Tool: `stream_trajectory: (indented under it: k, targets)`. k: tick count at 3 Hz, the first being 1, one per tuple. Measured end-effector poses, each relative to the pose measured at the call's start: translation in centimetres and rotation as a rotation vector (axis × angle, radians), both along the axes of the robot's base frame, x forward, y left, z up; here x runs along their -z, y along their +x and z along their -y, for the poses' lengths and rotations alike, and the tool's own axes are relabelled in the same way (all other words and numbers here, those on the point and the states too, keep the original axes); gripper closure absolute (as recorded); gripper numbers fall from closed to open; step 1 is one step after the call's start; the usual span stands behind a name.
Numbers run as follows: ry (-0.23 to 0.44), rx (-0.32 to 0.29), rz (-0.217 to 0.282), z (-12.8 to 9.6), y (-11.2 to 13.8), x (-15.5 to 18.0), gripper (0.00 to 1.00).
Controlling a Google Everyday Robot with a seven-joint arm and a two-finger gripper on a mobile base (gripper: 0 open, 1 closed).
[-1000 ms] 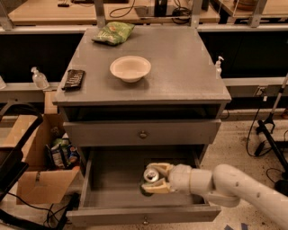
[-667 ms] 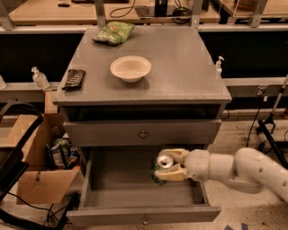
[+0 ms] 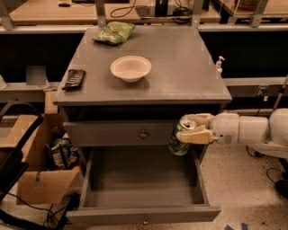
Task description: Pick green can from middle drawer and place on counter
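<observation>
1. The gripper (image 3: 188,129) is clamped on the one green can (image 3: 178,144), its fingers either side of the top, lifted above the right side of the one open middle drawer (image 3: 139,188)
2. One closed drawer front (image 3: 117,133) lies behind the can
3. The counter (image 3: 180,67) holds one white bowl (image 3: 130,68), one dark bar (image 3: 74,78) and, farthest, one snack bag (image 3: 114,32)

The one camera stands high in front of the cabinet, faces its front almost squarely and tilts steeply down. It is at middle range. The large flat matte grey counter (image 3: 180,67) fills the upper centre, and the open, wide grey wooden middle drawer (image 3: 144,179) reaches almost to the bottom edge. A tan wooden desk (image 3: 67,13) runs along the top edge, and a brown cardboard box (image 3: 42,188) sits at lower left. From the right edge comes the white two-finger gripper (image 3: 183,129), clamped on the small dark-green can (image 3: 179,144) beside the cabinet's right front corner.
</observation>
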State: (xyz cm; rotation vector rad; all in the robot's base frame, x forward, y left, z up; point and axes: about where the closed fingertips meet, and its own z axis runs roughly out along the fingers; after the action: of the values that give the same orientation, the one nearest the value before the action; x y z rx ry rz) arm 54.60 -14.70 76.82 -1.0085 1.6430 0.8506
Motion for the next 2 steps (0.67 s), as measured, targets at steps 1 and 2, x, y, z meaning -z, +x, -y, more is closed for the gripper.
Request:
stream_trajectory:
  k: [1, 2]
  targets:
    - [0.0, -0.002, 0.001, -0.09, -0.03, 0.04, 1.0]
    - [0.01, -0.013, 0.023, -0.9, 0.07, -0.64, 1.0]
